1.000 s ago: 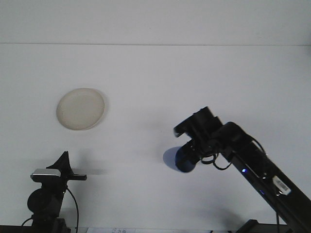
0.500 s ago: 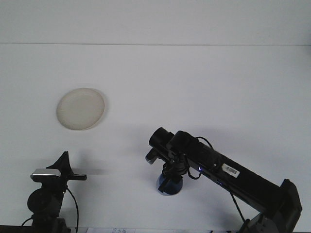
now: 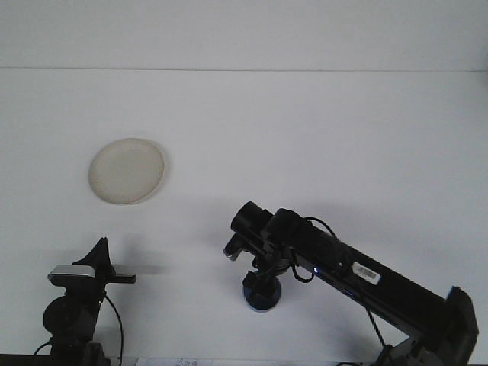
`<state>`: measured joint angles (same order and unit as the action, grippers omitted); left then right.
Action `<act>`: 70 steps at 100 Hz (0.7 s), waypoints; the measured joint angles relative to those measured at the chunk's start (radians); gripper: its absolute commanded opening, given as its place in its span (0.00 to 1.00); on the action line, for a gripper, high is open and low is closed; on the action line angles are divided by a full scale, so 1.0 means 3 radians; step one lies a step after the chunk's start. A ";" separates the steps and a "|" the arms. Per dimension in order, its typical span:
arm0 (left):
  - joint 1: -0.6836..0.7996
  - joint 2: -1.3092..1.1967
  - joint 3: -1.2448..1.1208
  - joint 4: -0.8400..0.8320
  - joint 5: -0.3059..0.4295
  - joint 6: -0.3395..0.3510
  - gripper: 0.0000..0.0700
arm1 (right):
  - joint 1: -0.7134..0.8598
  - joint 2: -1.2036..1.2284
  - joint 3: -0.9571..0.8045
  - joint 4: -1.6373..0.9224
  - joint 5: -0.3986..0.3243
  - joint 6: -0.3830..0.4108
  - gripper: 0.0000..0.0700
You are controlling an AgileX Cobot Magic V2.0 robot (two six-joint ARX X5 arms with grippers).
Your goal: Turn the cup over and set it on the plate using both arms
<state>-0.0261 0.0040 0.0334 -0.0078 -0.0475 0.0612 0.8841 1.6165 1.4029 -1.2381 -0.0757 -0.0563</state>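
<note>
A white table (image 3: 320, 137) fills the view from the front. A pale round plate (image 3: 126, 171) lies flat at the left, with nothing on it. Low in the centre, well apart from the plate, a dark blue cup (image 3: 261, 296) sits at the table surface. The right gripper (image 3: 263, 284) reaches down onto it from above, on a long black arm that stretches in from the lower right corner. Its jaws are opening around the cup, which is mostly hidden beneath them. Which way up the cup stands cannot be told (only a dark rounded sliver shows).

The left gripper (image 3: 101, 252) waits at the lower left, raised and apart from everything. Its fingers are closed.

The risks, as a judgement: if the right gripper lets go of a cup that is tilted, the cup may tip or roll. The cup must still be carried a long way to the plate, so a poor hold on the rounded wall could drop it short.
</note>
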 measured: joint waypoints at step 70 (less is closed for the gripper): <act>0.0000 0.0000 0.0000 0.0001 0.0000 -0.0135 0.02 | -0.0294 -0.3693 -0.1920 0.2005 -0.0003 -0.0025 0.59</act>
<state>-0.0261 0.0040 0.0334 -0.0074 -0.0475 0.0208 0.7959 0.5087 0.8268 -0.6365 -0.0765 -0.0639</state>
